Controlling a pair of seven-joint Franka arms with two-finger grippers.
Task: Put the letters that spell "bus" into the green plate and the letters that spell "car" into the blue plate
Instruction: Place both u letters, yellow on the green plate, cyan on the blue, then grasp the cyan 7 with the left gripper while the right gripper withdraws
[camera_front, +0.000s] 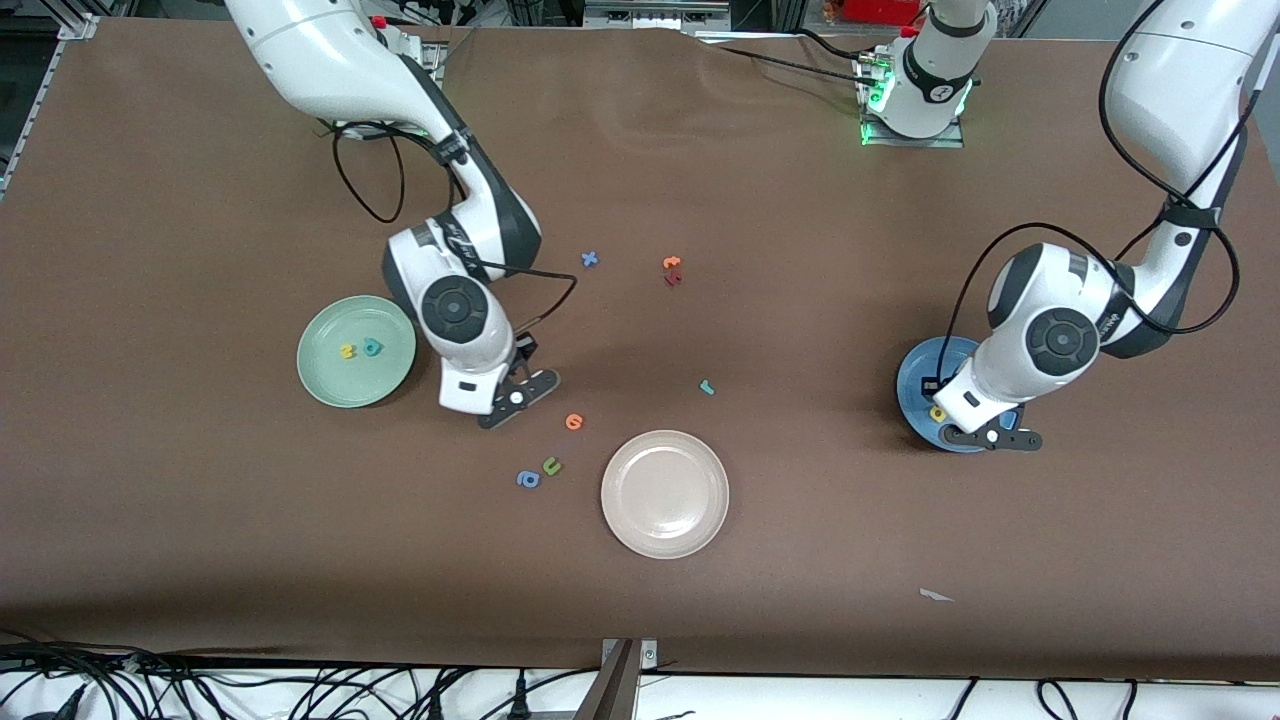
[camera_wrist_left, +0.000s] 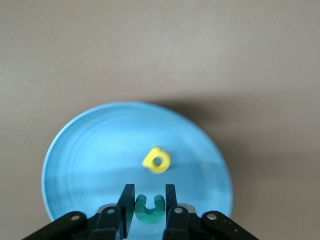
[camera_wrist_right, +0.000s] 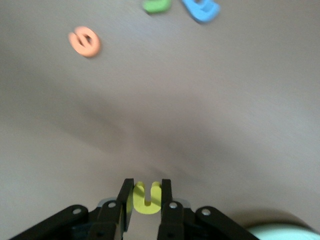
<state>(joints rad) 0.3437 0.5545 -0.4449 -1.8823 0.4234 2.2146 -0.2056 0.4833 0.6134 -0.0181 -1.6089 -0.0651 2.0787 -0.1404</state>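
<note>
A wide table (camera_front: 760, 150) under a brown cover, faintly creased, fills nearly the whole front view. Along its edge nearest the front camera runs a pale strip strewn with black cables (camera_front: 150, 685), with a metal bracket (camera_front: 628, 665) at the middle. A small scrap of white paper (camera_front: 936, 595) lies on the cover near that edge. The light is even and soft.

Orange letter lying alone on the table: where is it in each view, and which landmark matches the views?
Front view: the orange letter lies on the table, slightly farther from the camera than the green u and the blue a.
Right wrist view: on the table, near those two letters.
Left wrist view: not in it.
Shared landmark: the green u and blue a.
</note>
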